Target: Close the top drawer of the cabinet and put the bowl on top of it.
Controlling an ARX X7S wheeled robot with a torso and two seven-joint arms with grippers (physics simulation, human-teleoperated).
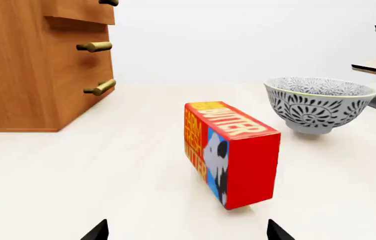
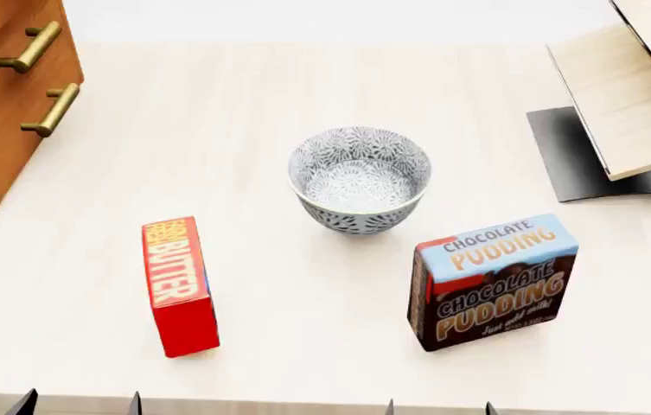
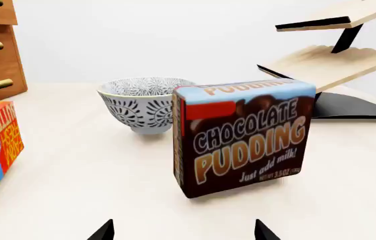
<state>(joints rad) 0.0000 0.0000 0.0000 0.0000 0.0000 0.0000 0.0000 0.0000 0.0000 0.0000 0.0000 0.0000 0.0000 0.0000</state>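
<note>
Both grippers, left (image 2: 77,402) and right (image 2: 438,406), show spread fingertips holding nothing at the counter's (image 2: 302,346) near edge. Beyond stand a butter box (image 2: 179,285) and pudding box (image 2: 493,281), the bowl (image 2: 360,180) mid-counter between them. At the far left corner, the cabinet's (image 1: 21,75) top drawer (image 1: 81,11) juts out.

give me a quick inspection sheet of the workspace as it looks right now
surface: pale cream table, flat, no spills seen
job's things: bowl upright on the table, apart from both boxes; cabinet at the table's left; top drawer sticks out past the fronts below
clutter: butter box left of the bowl; chocolate pudding box to its right
grippers: left gripper and right gripper both open, empty, only fingertips show
cables: nothing seen
surroundings: plywood rack on a black base at right; plain white backdrop
</note>
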